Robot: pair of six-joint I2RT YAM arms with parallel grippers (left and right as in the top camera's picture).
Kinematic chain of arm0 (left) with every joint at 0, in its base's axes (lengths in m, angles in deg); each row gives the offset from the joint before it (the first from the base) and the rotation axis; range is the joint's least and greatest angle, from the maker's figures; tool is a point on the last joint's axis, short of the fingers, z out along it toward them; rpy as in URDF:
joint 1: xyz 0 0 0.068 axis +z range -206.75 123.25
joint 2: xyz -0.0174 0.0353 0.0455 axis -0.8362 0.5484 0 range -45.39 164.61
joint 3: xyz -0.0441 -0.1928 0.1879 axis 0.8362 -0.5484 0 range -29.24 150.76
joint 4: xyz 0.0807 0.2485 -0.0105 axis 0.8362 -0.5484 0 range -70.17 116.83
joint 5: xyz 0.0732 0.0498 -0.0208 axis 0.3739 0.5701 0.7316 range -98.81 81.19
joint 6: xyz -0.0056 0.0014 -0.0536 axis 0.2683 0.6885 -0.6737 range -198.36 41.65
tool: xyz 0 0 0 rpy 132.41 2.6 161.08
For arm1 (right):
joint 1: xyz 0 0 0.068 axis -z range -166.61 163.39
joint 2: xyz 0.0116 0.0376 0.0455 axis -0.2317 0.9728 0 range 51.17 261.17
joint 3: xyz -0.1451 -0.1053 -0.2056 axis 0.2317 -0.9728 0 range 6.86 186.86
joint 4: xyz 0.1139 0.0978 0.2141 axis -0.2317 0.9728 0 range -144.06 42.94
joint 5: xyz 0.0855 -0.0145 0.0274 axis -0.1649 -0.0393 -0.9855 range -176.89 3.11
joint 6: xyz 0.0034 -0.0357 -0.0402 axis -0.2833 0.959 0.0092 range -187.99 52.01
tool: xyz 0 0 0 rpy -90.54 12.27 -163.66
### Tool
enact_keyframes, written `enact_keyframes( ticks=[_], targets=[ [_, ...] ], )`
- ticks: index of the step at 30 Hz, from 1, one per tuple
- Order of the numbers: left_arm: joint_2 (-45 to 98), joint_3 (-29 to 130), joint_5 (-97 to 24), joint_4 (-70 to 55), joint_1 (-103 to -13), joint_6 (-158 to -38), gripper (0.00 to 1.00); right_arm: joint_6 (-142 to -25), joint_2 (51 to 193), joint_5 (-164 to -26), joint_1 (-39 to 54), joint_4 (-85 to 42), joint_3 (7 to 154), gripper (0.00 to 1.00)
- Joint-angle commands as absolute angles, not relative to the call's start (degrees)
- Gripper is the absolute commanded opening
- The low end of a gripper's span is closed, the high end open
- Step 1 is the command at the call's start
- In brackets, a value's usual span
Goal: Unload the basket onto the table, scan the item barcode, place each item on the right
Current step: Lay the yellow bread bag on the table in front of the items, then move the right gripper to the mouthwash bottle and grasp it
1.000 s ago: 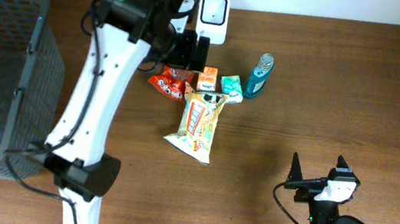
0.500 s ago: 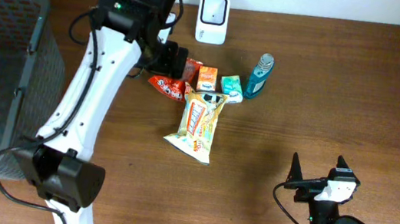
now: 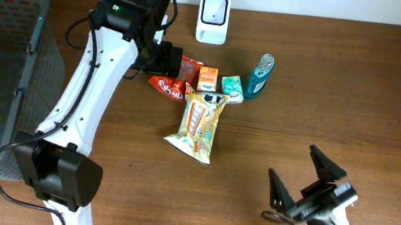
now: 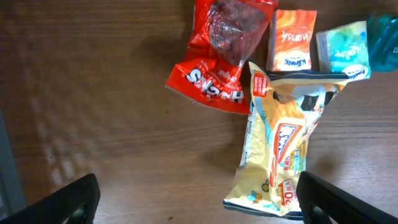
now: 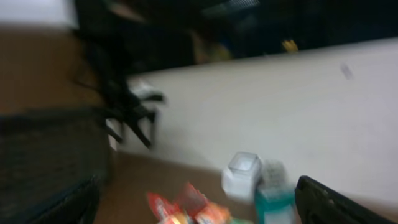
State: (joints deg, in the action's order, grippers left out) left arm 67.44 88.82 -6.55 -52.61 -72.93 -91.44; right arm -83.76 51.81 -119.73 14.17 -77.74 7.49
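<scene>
- Wooden table [image 3: 344,85] holds the white scanner [image 3: 214,9] at 12 o'clock, with the snack pile [image 3: 201,120] lying just below it.
- At 11 o'clock the left gripper [image 4: 199,199] hovers over the red packet [image 4: 221,56], jaws spread wide and grasping nothing.
- At 5 o'clock the right gripper [image 3: 306,181] is released and empty.
- Judged barely begun: no item is lifted, so picking 1 and showing its barcode both remain.
</scene>
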Motion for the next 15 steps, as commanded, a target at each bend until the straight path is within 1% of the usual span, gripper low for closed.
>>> enact_keyframes(
  ticks=[1,2,4,8,9,10,11,13,14,15],
  targets=[
    [67.5,88.6,-5.1,-52.7,-72.4,-92.7,0.99,-84.2,51.7,-124.2,14.7,-80.5,9.3,0.98],
    [67.5,88.6,-5.1,-52.7,-72.2,-95.1,0.99,-82.5,52.4,-123.8,14.7,-79.1,11.1,0.98],
    [67.5,88.6,-5.1,-52.4,-70.9,-97.2,0.99,-76.5,57.2,-123.7,14.7,-69.5,18.8,0.98],
    [67.5,88.6,-5.5,-52.3,-69.5,-97.2,0.99,-66.4,77.8,-123.8,14.7,-41.4,42.8,0.98],
    [67.5,88.6,-5.5,-52.3,-69.5,-97.2,0.99,-66.2,84.1,-124.0,14.6,-34.8,49.7,0.98],
    [67.5,88.6,-5.6,-52.2,-69.6,-97.2,0.99,-66.3,89.0,-125.7,14.6,-31.1,54.7,0.98],
    [67.5,88.6,-5.5,-52.0,-69.6,-97.2,0.99,-66.4,93.0,-129.4,14.5,-29.3,58.5,0.98],
    [67.5,88.6,-5.5,-52.1,-69.6,-97.2,0.99,-68.2,103.3,-146.9,14.5,-27.9,65.1,0.99],
    [67.5,88.6,-5.5,-52.1,-69.6,-97.2,0.99,-68.3,105.4,-149.5,14.5,-29.0,65.5,0.98],
    [67.5,88.6,-5.5,-52.1,-69.6,-97.2,0.99,-69.6,108.3,-150.9,14.5,-32.7,65.5,0.98]
  ],
)
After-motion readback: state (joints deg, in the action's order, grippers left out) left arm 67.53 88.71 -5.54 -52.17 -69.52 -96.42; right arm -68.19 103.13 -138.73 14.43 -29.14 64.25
